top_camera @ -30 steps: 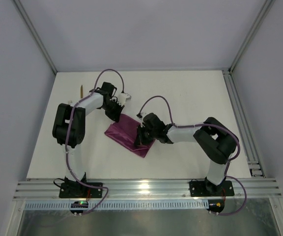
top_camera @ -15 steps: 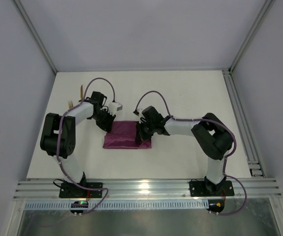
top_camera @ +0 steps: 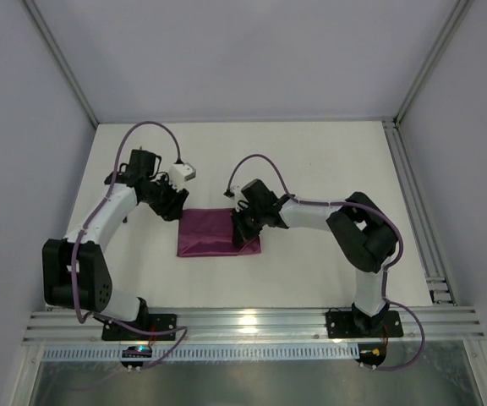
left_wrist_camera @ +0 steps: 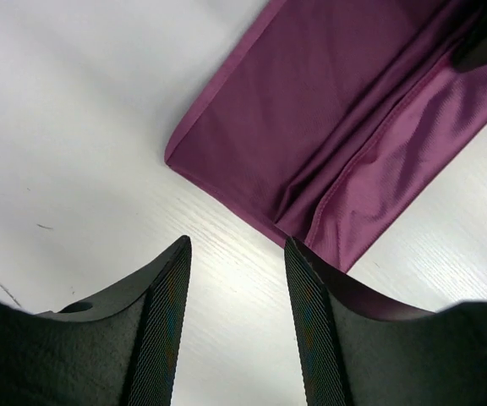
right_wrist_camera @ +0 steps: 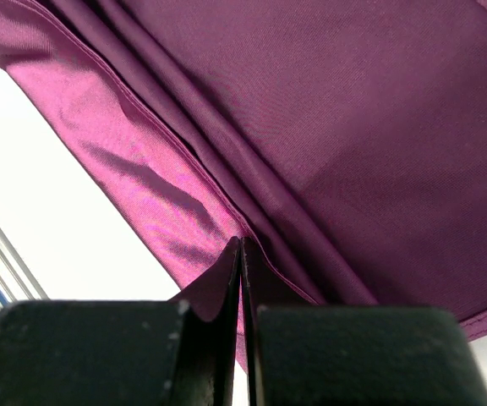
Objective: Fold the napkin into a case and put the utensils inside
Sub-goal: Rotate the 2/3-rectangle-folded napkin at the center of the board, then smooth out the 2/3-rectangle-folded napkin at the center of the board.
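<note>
The magenta-purple napkin (top_camera: 210, 233) lies on the white table as a flat folded rectangle, its layered edges showing in the left wrist view (left_wrist_camera: 336, 110). My left gripper (top_camera: 172, 205) stands open just off the napkin's upper-left corner, with only bare table between its fingers (left_wrist_camera: 237, 292). My right gripper (top_camera: 242, 227) is at the napkin's right end, shut on a fold edge of the cloth (right_wrist_camera: 242, 247); the cloth (right_wrist_camera: 353, 127) fills that view. The utensils are out of view.
A metal rail (top_camera: 410, 199) runs along the table's right side and a slotted rail (top_camera: 243, 324) along the front by the arm bases. White table (top_camera: 320, 161) stretches behind and to the right of the napkin.
The napkin was swung from a diagonal lie to square with the table. My left gripper then opened, let go of its left corner and pulled back to the upper left. The right gripper stayed shut.
</note>
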Robot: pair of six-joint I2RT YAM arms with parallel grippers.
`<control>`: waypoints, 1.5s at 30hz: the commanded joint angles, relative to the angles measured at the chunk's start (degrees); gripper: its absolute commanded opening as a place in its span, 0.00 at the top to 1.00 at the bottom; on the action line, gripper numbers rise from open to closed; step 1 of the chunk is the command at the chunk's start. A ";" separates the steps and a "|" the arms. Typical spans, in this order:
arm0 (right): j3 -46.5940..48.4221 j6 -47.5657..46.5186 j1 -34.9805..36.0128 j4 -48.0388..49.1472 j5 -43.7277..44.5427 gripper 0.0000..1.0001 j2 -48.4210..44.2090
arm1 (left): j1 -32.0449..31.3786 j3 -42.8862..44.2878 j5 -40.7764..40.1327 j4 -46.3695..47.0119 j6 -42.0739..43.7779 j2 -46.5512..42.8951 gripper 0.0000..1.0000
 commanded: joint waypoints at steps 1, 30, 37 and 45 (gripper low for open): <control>2.19 -1.68 -0.24 -1.06 -0.79 0.96 0.79 | -1.01 -2.70 3.02 -4.17 3.88 -0.14 0.49; 1.76 -1.15 0.72 1.56 2.37 0.84 -8.79 | -2.16 -8.51 -0.68 5.85 1.43 10.24 1.00; -1.32 5.35 2.83 10.27 2.72 0.85 -6.43 | -1.98 -9.30 -0.59 7.78 -1.73 8.93 1.00; -1.32 7.99 2.57 11.95 4.04 0.88 -0.63 | -0.93 -10.00 -0.33 10.51 -3.58 9.00 1.00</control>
